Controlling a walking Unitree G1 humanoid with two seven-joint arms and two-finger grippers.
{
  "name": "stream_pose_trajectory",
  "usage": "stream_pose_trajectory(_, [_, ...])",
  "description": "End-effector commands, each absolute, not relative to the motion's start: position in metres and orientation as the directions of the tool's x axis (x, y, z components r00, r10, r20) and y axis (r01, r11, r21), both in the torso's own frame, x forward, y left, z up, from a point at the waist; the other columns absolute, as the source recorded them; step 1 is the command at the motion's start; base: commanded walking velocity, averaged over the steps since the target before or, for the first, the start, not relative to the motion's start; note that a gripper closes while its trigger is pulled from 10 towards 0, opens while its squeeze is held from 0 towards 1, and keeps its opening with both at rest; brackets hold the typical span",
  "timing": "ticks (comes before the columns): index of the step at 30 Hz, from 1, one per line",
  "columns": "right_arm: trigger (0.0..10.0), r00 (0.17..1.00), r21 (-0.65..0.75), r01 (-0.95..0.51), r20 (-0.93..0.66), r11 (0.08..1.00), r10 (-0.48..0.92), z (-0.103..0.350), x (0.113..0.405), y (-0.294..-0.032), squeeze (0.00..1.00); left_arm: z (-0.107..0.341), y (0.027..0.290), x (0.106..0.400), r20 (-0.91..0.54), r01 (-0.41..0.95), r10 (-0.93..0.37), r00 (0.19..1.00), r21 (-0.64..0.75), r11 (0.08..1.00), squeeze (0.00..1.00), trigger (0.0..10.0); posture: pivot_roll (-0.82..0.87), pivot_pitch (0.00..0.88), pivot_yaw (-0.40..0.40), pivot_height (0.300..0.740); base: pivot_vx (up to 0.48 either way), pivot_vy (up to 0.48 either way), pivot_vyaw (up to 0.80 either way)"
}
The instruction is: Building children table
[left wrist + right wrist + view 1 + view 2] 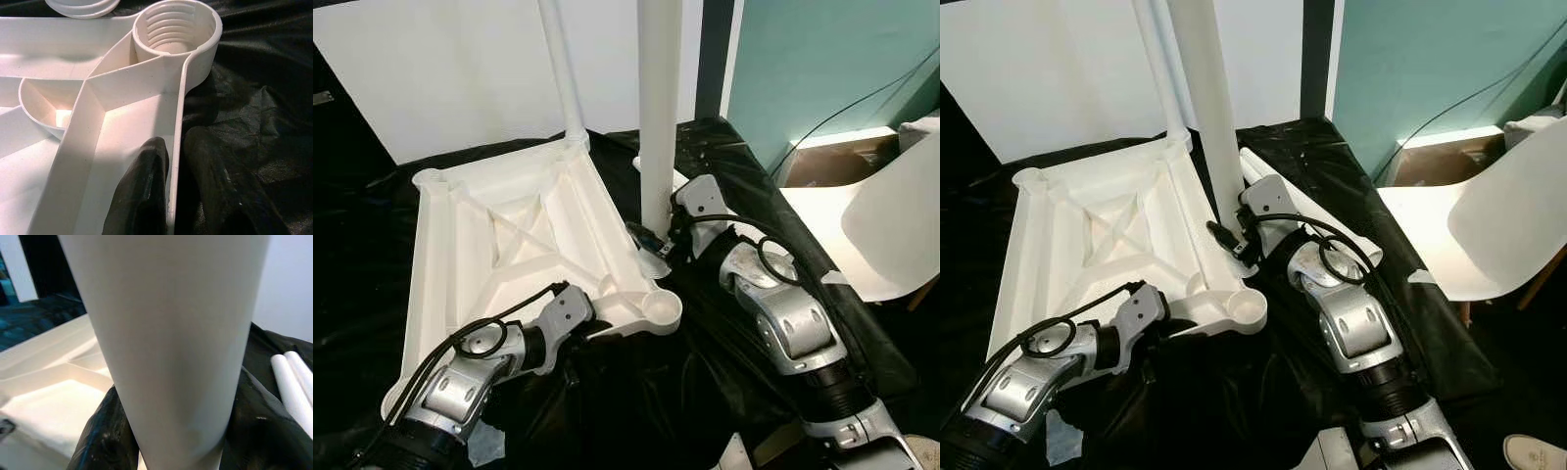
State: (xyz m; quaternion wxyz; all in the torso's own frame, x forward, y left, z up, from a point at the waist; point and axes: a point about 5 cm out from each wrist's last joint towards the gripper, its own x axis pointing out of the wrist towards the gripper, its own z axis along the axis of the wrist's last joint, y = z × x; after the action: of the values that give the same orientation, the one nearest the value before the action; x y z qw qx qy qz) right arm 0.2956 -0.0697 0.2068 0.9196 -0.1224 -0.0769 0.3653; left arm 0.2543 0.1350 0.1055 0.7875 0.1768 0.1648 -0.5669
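Observation:
A white table top (509, 245) lies upside down on a black sheet, ribs facing up. One white leg (563, 78) stands in its far corner. My left gripper (173, 161) is shut on the near rim, one finger inside the wall and one outside, close to the empty threaded corner socket (176, 29). My right gripper (654, 243) is shut on a second white leg (659, 108) near its lower end. It holds the leg upright by the top's right rim, short of the corner socket (658, 308). In the right wrist view the leg (166, 333) sits between both black fingers (102, 440).
Two spare white legs (1332, 220) lie on the sheet beyond my right arm. A white chair (891, 225) stands at the right, by a teal wall. A white wall panel is behind the table top. Black sheet (636, 401) covers the work table around it.

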Motion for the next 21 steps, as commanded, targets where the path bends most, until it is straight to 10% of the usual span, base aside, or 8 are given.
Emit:
stream_pose_trajectory(1, [10.0,0.705,-0.275,-0.669,0.059,0.691,0.706,0.210,0.292,-0.069,0.00,0.087,0.141,0.249,-0.548,0.963,-0.801,0.240,0.030,0.268,0.00,10.0,0.03,0.000,0.077,0.740,0.000,0.000,0.00])
stream_pose_trajectory(6, [10.0,0.702,-0.275,-0.672,0.061,0.688,0.710,0.212,0.291,-0.071,0.00,0.068,0.146,0.255,-0.661,0.945,-0.693,0.287,0.074,0.320,0.00,10.0,0.02,0.000,0.074,0.740,0.000,0.000,0.00])
stream_pose_trajectory(7, [10.0,0.702,-0.275,-0.671,0.062,0.688,0.709,0.213,0.291,-0.072,0.00,0.066,0.144,0.258,-0.663,0.936,-0.681,0.310,0.087,0.341,0.16,10.0,0.02,0.000,0.073,0.740,0.000,0.000,0.00])
stream_pose_trajectory(9, [10.0,0.702,-0.275,-0.671,0.062,0.688,0.709,0.213,0.291,-0.072,0.00,0.066,0.144,0.258,-0.663,0.936,-0.681,0.310,0.087,0.341,0.16,10.0,0.02,0.000,0.073,0.740,0.000,0.000,0.00])
stream_pose_trajectory(10, [10.0,0.702,-0.275,-0.672,0.062,0.688,0.710,0.213,0.291,-0.071,0.00,0.066,0.142,0.261,-0.654,0.929,-0.680,0.332,0.099,0.357,0.23,7.5,0.02,0.000,0.073,0.740,0.000,0.000,0.00])
stream_pose_trajectory(12, [10.0,0.702,-0.275,-0.672,0.062,0.688,0.710,0.213,0.291,-0.071,0.00,0.066,0.142,0.261,-0.654,0.929,-0.680,0.332,0.099,0.357,0.23,7.5,0.02,0.000,0.073,0.740,0.000,0.000,0.00])
stream_pose_trajectory(13, [10.0,0.696,-0.272,-0.679,0.060,0.682,0.716,0.212,0.290,-0.069,0.00,0.069,0.141,0.278,-0.641,0.880,-0.623,0.448,0.192,0.434,0.00,10.0,0.03,0.000,0.075,0.740,0.000,0.000,0.00])
stream_pose_trajectory(21, [10.0,0.688,-0.261,-0.690,0.053,0.675,0.724,0.210,0.288,-0.064,0.00,0.083,0.145,0.302,-0.590,0.805,-0.564,0.578,0.301,0.511,0.00,10.0,0.03,0.000,0.082,0.740,0.000,0.000,0.00])
